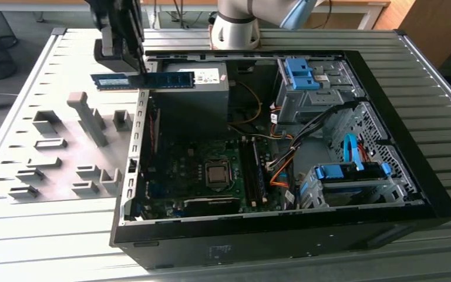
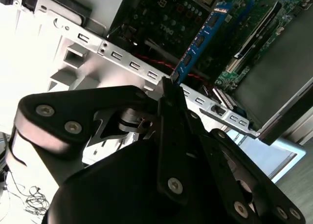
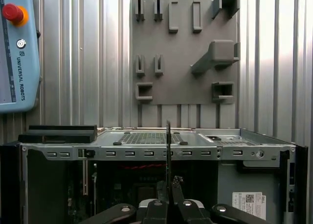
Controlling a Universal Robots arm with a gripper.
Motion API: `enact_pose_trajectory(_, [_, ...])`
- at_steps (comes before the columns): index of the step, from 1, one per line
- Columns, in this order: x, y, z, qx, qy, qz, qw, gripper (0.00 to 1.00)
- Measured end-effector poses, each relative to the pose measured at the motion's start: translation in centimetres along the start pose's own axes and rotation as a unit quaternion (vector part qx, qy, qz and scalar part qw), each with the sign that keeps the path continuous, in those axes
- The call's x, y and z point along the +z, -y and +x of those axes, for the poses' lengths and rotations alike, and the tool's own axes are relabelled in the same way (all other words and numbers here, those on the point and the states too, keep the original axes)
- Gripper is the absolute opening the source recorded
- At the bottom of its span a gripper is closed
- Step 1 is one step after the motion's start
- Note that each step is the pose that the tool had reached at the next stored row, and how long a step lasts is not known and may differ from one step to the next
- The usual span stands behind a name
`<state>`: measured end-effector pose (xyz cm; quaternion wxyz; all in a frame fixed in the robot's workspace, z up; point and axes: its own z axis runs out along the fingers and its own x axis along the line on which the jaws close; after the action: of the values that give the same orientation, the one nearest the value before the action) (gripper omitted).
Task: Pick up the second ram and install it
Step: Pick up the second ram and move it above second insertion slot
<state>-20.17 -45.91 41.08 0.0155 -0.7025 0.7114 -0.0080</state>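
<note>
Where it hangs over the case wall (image 1: 140, 126), the second ram (image 1: 171, 79) is clamped in the end effector (image 1: 141, 74)

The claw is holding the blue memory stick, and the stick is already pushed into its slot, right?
Not quite. The claw does hold the memory stick, but the stick is not in a slot. The exterior view shows it held in the air above the side wall of the computer case.
</note>
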Motion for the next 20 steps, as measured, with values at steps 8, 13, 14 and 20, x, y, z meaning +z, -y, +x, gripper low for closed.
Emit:
enact_pose_trajectory(8, [0.05, 1.57, -0.02, 0.000, 0.0000, 0.0000, 1.0000, 0.14])
enact_pose_trajectory(13, [0.08, 2.54, -0.03, 0.000, 0.0000, 0.0000, 1.0000, 0.14])
enact_pose_trajectory(14, [0.09, 2.72, -0.03, 0.000, 0.0000, 0.0000, 1.0000, 0.14])
enact_pose_trajectory(20, [0.13, 3.86, -0.05, 0.000, 0.0000, 0.0000, 1.0000, 0.14])
